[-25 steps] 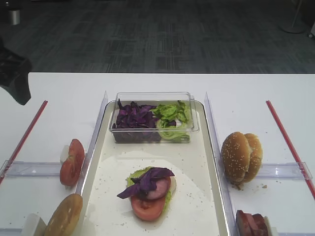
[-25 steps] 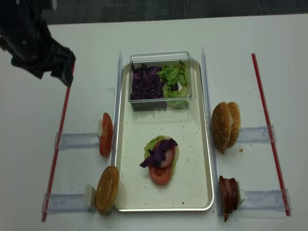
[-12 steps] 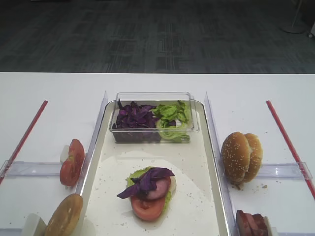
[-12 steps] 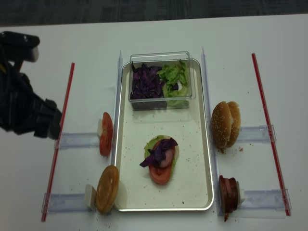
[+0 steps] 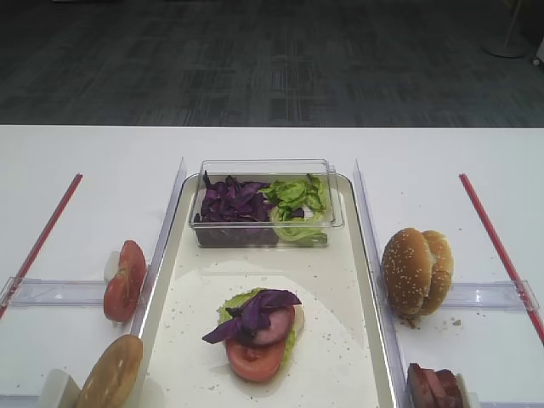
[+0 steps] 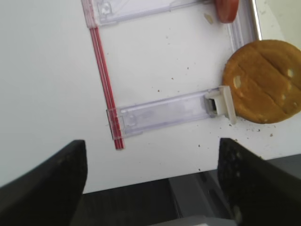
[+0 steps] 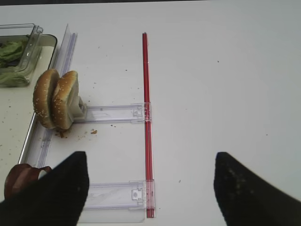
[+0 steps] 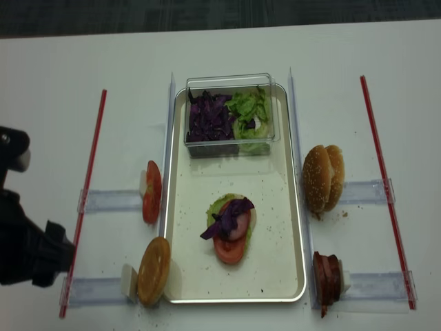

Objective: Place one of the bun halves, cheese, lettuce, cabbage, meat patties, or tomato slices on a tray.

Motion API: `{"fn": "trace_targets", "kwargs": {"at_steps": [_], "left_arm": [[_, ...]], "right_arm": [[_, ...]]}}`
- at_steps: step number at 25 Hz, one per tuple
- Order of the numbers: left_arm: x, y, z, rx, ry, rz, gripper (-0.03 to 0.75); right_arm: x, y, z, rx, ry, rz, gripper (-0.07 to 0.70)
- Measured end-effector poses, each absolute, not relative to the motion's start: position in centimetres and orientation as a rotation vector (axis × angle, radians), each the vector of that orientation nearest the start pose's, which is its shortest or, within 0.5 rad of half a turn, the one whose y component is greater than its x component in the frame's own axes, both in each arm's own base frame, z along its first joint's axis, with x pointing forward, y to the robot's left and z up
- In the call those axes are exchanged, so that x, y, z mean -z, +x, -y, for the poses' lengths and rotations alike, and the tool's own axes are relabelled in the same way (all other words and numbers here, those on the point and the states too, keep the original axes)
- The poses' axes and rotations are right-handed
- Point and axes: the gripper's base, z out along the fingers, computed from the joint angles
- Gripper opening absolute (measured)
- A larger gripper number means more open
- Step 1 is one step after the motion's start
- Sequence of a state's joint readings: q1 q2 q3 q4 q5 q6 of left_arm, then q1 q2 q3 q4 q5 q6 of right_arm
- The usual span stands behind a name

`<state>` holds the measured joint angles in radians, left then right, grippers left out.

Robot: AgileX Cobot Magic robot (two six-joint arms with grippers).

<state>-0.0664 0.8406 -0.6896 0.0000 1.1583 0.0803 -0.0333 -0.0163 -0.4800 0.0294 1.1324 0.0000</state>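
Note:
On the tray [image 5: 360, 255] lies a stack of lettuce, a pink slice, cabbage [image 5: 255, 310] and a tomato slice [image 5: 253, 359]. Two sesame bun halves [image 5: 416, 270] stand on edge to its right, and meat patties [image 8: 326, 279] stand below them. To its left stand tomato slices [image 8: 152, 192] and another bun half [image 6: 263, 82]. I cannot make out the cheese. My left gripper [image 6: 150, 188] hangs open and empty over the table's near left edge, left of that bun half. My right gripper [image 7: 150, 188] is open and empty over bare table, right of the buns [image 7: 56, 99].
A clear plastic box [image 5: 265, 166] at the tray's far end holds purple cabbage [image 5: 229, 204] and green lettuce [image 5: 297, 204]. Red strips [image 8: 83, 200] [image 8: 382, 186] and clear plastic rails [image 6: 160, 113] lie on both sides. The left arm [image 8: 27, 255] covers the near left corner.
The left arm has swung from the far left of the table down to the near left edge, leaving the other high view. The food has not moved.

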Motion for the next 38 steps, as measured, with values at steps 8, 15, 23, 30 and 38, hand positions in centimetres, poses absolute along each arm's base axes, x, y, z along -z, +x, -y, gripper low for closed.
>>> {"fn": "trace_targets", "kwargs": {"at_steps": [8, 15, 23, 30, 38], "left_arm": [[-27.1, 8.1, 0.5, 0.005, 0.155, -2.653, 0.524], [-26.3, 5.1, 0.3, 0.013, 0.111, -2.538, 0.524], [-26.6, 2.1, 0.2, 0.026, 0.102, -2.365, 0.517], [-26.7, -0.2, 0.0, 0.028, 0.095, -2.214, 0.514], [-26.6, -1.2, 0.0, 0.03, 0.091, -2.156, 0.514]], "right_arm": [[-26.6, -0.8, -0.3, -0.016, 0.033, -2.119, 0.571], [-26.6, -0.8, -0.3, -0.016, 0.033, -2.119, 0.571], [-26.6, -0.8, -0.3, -0.016, 0.033, -2.119, 0.571], [-26.6, -0.8, -0.3, -0.016, 0.033, -2.119, 0.571], [-26.6, -0.8, -0.3, -0.016, 0.033, -2.119, 0.571]]}}
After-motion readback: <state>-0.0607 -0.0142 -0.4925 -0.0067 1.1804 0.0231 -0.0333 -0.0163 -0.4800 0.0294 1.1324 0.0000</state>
